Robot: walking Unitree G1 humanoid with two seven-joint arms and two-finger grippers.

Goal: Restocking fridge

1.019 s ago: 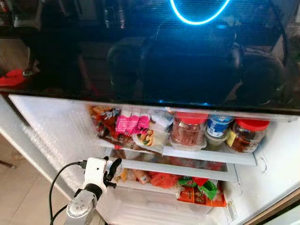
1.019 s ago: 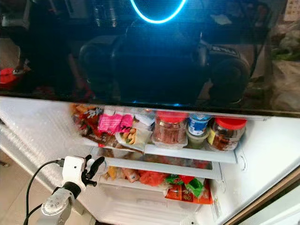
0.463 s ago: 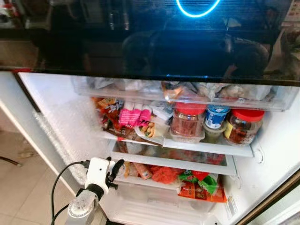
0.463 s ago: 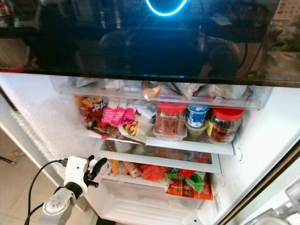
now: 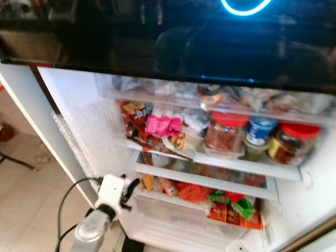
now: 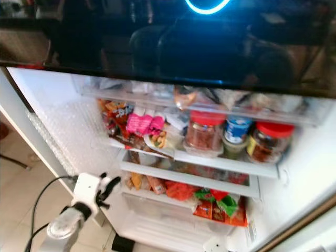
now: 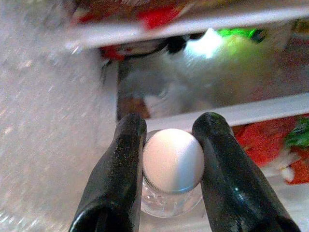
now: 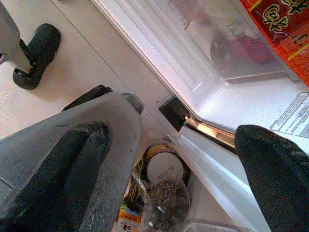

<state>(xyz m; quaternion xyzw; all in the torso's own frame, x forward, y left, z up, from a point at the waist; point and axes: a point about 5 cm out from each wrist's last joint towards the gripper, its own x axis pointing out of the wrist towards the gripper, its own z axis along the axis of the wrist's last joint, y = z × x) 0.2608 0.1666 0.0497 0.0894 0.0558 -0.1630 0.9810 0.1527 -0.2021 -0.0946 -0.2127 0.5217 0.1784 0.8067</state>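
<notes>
The fridge [image 5: 79, 131] stands open with packed shelves. My left gripper [image 5: 128, 190] is at the left end of the lower shelf [image 5: 199, 181], just in front of the snack packets there. In the left wrist view its fingers [image 7: 123, 174] are shut on a small clear bottle with a white cap [image 7: 173, 159], gripped at the cap. My right gripper [image 8: 183, 116] hangs low by the fridge's bottom edge, open with nothing between its fingers.
The middle shelf holds pink packets [image 5: 160, 126], two red-lidded jars [image 5: 224, 137] and a blue-topped tub [image 5: 258, 131]. Red and green packets [image 5: 231, 207] lie above the clear bottom drawer [image 5: 173, 223]. A white-lidded jar [image 8: 164, 166] sits in the open fridge door's shelf.
The camera has shifted, so the top shelf and more of the fridge interior show. The left gripper stays at the lower shelf's left end, still holding the bottle.
</notes>
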